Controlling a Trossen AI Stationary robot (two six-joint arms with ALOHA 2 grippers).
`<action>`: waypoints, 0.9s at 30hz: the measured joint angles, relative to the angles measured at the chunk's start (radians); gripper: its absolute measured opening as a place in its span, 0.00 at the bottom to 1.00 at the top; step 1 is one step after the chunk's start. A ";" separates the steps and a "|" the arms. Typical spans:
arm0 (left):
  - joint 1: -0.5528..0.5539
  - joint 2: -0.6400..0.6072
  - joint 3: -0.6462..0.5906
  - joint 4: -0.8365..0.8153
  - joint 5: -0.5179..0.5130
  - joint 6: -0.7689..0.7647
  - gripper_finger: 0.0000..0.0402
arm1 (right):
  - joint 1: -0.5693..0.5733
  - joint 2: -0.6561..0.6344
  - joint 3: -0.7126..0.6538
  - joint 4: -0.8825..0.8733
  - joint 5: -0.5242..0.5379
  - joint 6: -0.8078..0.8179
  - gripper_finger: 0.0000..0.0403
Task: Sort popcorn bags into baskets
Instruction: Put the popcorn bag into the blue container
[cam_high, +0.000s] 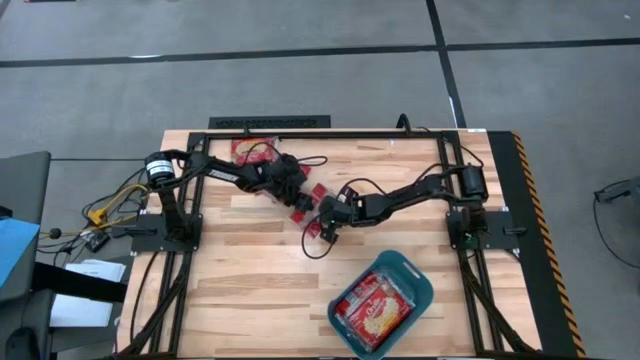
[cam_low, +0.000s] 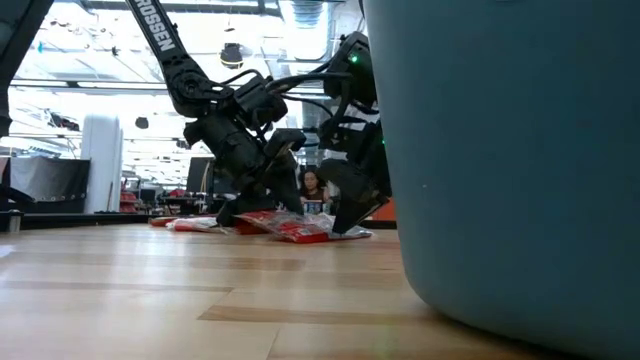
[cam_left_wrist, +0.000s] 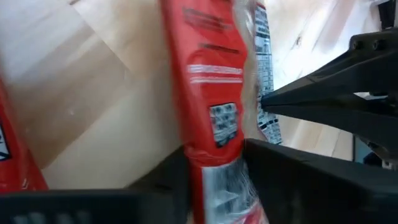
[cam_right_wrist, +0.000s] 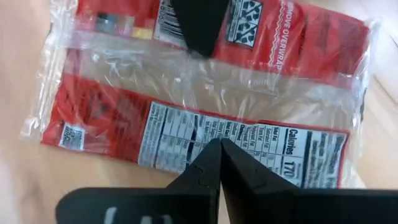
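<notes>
Red glossy popcorn bags lie mid-table. My left gripper's fingers are at the far red edge of one bag. The same bag lies flat, back side up, under my right gripper, which is shut with its tips on the nutrition panel. The left arm's finger shows over this bag's far edge. More bags lie near the far edge. The teal basket sits near the near edge with bags inside it. In the low view both grippers reach down onto the pile. My left gripper is still closing on the popcorn bag's red printed side by the barcode. The bag lies roughly flat, back side up. My right gripper touches the flat bag's back from above with shut fingertips. Whether they catch any film, I cannot tell.
The teal basket's wall fills the right side of the low view, close to the camera. Bare wood lies between the pile and the near edge. Cables loop beside both arms. The two grippers work within a finger's length of each other.
</notes>
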 joint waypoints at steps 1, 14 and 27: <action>-0.001 0.001 0.000 0.000 0.001 -0.005 0.23 | 0.005 -0.013 -0.001 -0.013 -0.006 -0.005 0.08; -0.018 -0.139 0.019 -0.013 0.049 -0.096 0.02 | 0.155 -0.457 0.001 -0.357 0.134 0.037 0.06; -0.410 -0.368 0.127 -0.006 -0.233 -0.268 0.01 | 0.391 -0.873 0.001 -0.814 0.445 0.387 0.04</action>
